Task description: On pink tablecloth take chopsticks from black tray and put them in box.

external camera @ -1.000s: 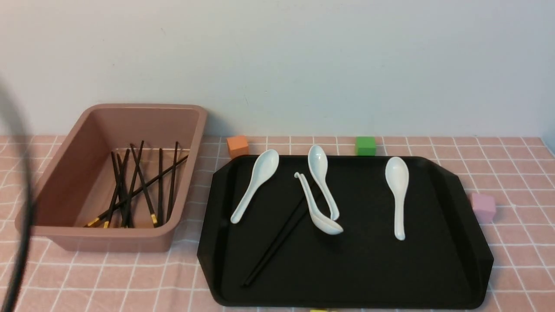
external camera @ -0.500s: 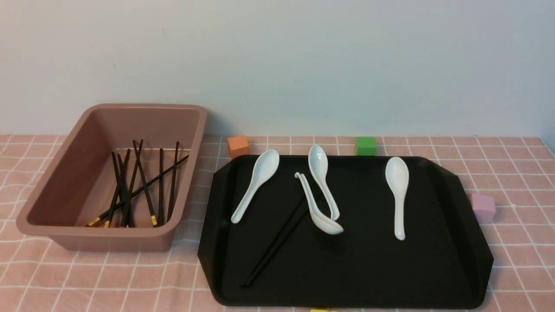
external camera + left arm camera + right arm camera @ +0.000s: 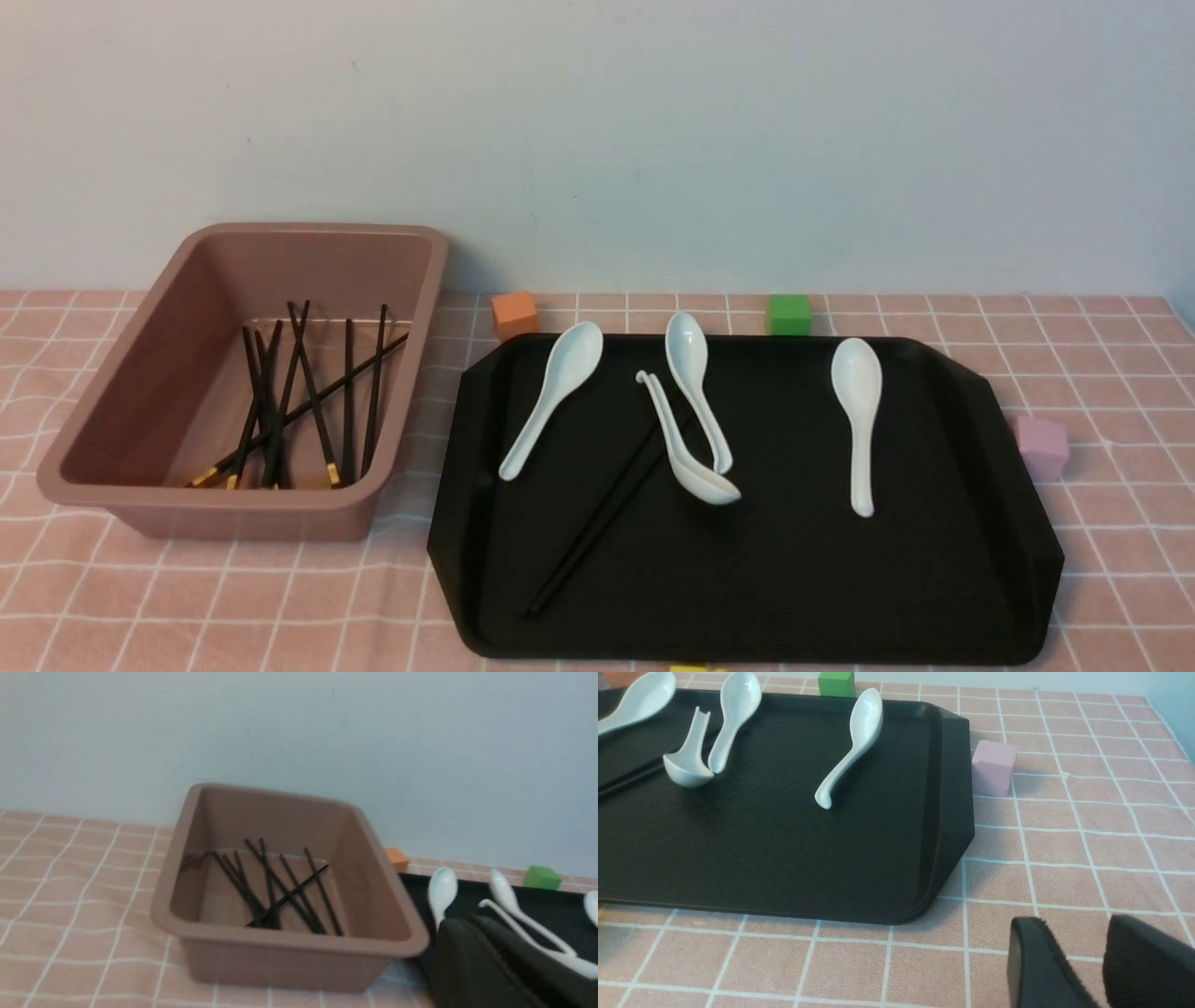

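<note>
Pink cloth (image 3: 1102, 373) covers the tabletop, white grid lines running across it. The black tray (image 3: 794, 597) sits wide on the right, and the box (image 3: 233, 509) stands just beside it on the left, a narrow strip of cloth between them.

In the box lies a heap of chopsticks (image 3: 308, 411), crossing one another, gold bands toward the near wall. On the tray one more pair (image 3: 597, 523) lies slantwise, its far end tucked under the middle spoons (image 3: 695, 439); black on black, so it may be two sticks side by side, hard to separate. A third spoon (image 3: 551, 397) lies on the tray's left side, a fourth (image 3: 859, 420) on its right.

Small cubes next: orange (image 3: 513, 315) and green (image 3: 788, 314) behind the tray, pink (image 3: 1041, 448) off its right edge.

The left claw (image 3: 495, 966) shows only as a dark mass at the frame's corner over the tray's edge; it is clenched. The right claw (image 3: 1099, 961) hangs over bare cloth near the tray's corner, jaws parted with cloth visible between them, holding nothing.
</note>
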